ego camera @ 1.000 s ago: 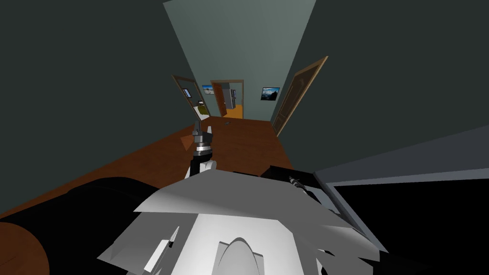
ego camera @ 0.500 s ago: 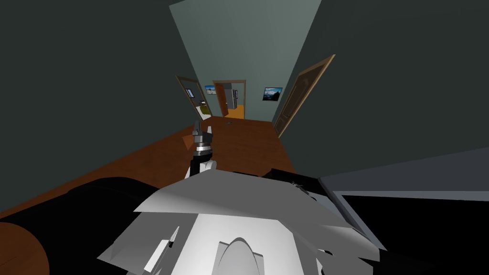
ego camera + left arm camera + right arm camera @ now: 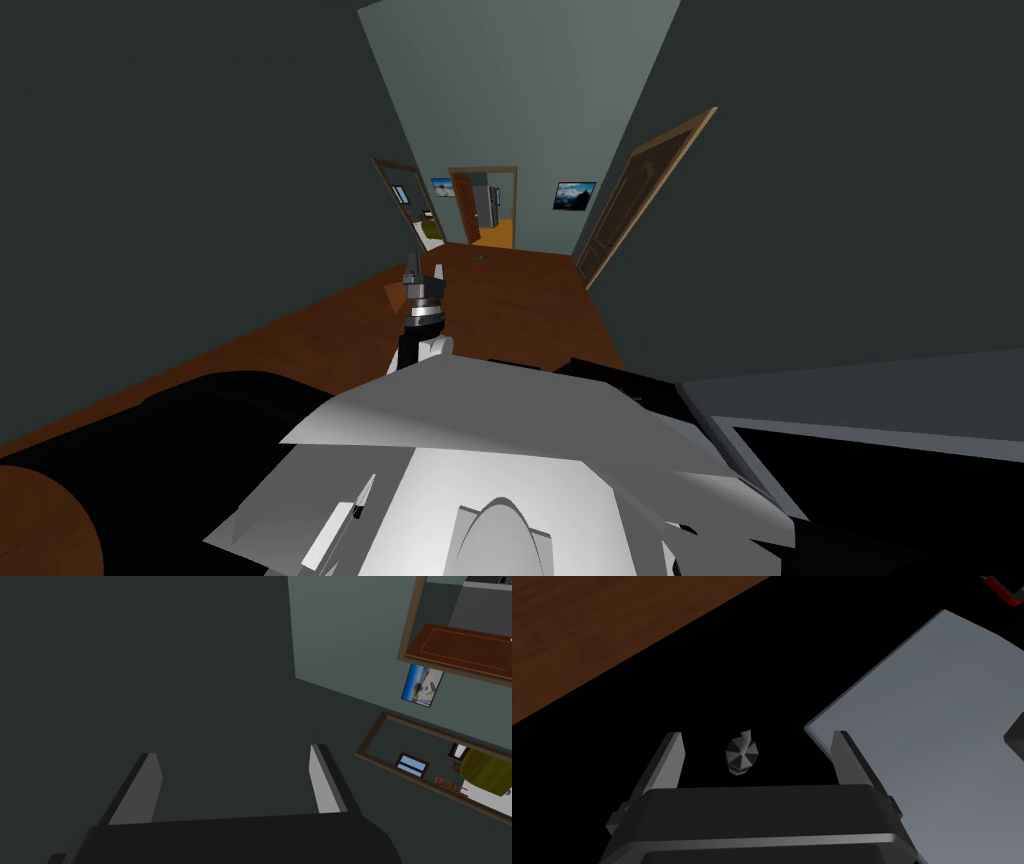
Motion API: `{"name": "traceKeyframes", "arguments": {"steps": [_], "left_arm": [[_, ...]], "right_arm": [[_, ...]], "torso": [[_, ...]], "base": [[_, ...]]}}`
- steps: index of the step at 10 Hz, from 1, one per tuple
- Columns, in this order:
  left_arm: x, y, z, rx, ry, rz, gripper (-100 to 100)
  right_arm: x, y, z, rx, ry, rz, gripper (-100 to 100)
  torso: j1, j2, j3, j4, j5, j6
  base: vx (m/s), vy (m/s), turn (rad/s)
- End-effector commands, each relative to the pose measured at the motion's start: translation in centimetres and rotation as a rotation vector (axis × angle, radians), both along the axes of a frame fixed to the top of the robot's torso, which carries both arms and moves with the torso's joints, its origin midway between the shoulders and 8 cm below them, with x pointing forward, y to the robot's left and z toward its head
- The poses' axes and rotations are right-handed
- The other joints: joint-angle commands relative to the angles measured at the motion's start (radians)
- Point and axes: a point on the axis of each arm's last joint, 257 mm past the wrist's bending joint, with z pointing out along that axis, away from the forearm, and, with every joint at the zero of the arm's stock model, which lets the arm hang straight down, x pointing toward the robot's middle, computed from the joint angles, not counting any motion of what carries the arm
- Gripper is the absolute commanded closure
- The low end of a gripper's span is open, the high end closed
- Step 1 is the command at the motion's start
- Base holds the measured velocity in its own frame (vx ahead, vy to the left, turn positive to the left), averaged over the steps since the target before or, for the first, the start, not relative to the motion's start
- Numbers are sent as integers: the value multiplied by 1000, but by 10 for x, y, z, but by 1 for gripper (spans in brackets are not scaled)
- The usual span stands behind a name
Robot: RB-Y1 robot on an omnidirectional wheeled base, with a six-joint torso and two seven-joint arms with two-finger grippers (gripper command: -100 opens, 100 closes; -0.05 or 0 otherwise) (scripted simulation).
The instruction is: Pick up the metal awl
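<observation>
Nearly end-on awl [image 3: 741, 754], tip away.

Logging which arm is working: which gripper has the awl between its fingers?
The right gripper: the small grey awl lies between its open fingers, untouched. The left gripper, also open, holds nothing.

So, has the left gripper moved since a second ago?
No, not by itself. The left gripper holds its place in the head view, while the brown door slid rightward: my own turn.
</observation>
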Motion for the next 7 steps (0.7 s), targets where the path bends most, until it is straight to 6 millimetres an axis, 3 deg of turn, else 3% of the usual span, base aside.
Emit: {"name": "traceKeyframes", "arguments": {"steps": [1, 4, 5, 7], "left_arm": [[0, 0, 0, 0, 0, 0, 0], [0, 0, 0, 0, 0, 0, 0], [0, 0, 0, 0, 0, 0, 0], [0, 0, 0, 0, 0, 0, 0]], "right_arm": [[-32, -4, -3, -32, 43, 19, -100], [-30, -6, -1, -2, -11, -30, -100], [-61, -8, -3, -34, 39, 4, -100], [-59, -9, 0, -6, -17, -43, -100]], "torso": [[0, 0, 0, 0, 0, 0], [0, -1, -1, 0, 0, 0], [0, 0, 0, 0, 0, 0], [-1, -3, -2, -1, 0, 0]], "base": [[70, 5, 140], [43, -1, 20], [66, -9, 136], [63, -1, 39]]}}
